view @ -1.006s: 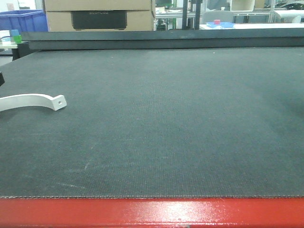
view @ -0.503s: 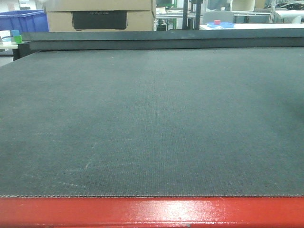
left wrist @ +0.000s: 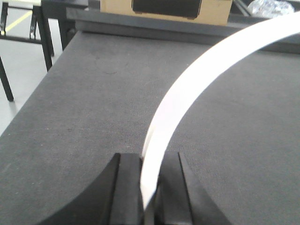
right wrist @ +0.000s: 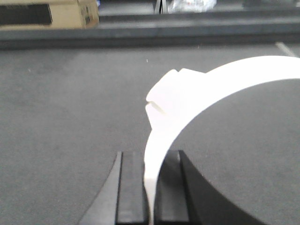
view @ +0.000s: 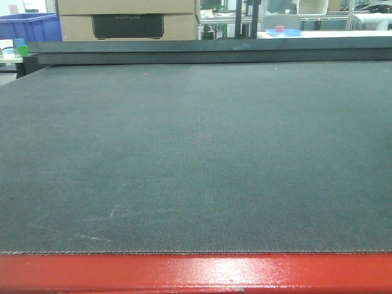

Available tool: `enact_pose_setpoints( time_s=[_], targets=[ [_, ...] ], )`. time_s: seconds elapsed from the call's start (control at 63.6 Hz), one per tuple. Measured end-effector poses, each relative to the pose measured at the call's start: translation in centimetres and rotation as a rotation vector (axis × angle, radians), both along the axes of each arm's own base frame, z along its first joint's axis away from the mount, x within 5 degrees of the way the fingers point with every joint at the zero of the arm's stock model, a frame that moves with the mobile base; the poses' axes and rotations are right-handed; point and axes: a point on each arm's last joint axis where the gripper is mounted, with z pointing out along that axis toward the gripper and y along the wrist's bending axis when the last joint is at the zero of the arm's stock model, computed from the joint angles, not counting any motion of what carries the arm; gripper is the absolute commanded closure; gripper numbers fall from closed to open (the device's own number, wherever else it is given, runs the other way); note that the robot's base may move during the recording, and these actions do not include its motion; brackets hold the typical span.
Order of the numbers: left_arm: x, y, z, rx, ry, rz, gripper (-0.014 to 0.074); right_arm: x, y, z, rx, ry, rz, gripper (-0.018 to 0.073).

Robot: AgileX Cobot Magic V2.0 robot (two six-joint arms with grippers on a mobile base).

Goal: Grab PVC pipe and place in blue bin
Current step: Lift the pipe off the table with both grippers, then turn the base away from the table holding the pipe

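Note:
Neither gripper shows in the front view. Its dark mat [view: 196, 153] carries no PVC pipe. In the left wrist view my left gripper [left wrist: 152, 160] is shut on a white curved PVC pipe piece [left wrist: 211, 65] that arcs up and to the right, held above the mat. In the right wrist view my right gripper [right wrist: 152, 158] is shut on another white curved PVC pipe piece [right wrist: 197, 93] with a notched tab at its bend. A blue bin [view: 29, 26] stands beyond the table's far left corner.
A cardboard box [view: 128, 18] sits behind a raised dark ledge [view: 208, 49] along the table's back. The table's front edge is red [view: 196, 272]. The left wrist view shows the table's left edge, with floor and black frame legs [left wrist: 42, 33] beyond it.
The white curved piece at the front view's left edge two seconds ago has gone out of that view. Nothing else on the mat differs.

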Motion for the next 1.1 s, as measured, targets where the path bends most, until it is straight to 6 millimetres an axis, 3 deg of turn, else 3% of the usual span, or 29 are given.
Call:
enact_pose_setpoints(
  time_s=[0.173, 0.471, 1.1],
  targets=[
    [-2.8, 0.0, 0.4, 0.003, -0.081, 0.000, 0.0707, -2.2, 0.5, 1.1, -0.025, -0.111, -0.002, 0.0727],
    [-5.2, -0.1, 2.5, 0.007, -0.270, -0.001, 0.0707, -4.8, 1.1, 2.0, -0.208, -0.156, 0.020, 0.0727],
    [-5.4, -0.1, 2.9, 0.007, -0.310, -0.001, 0.0707, -5.0, 1.1, 2.1, -0.233, -0.162, 0.023, 0.0727]
  ],
)
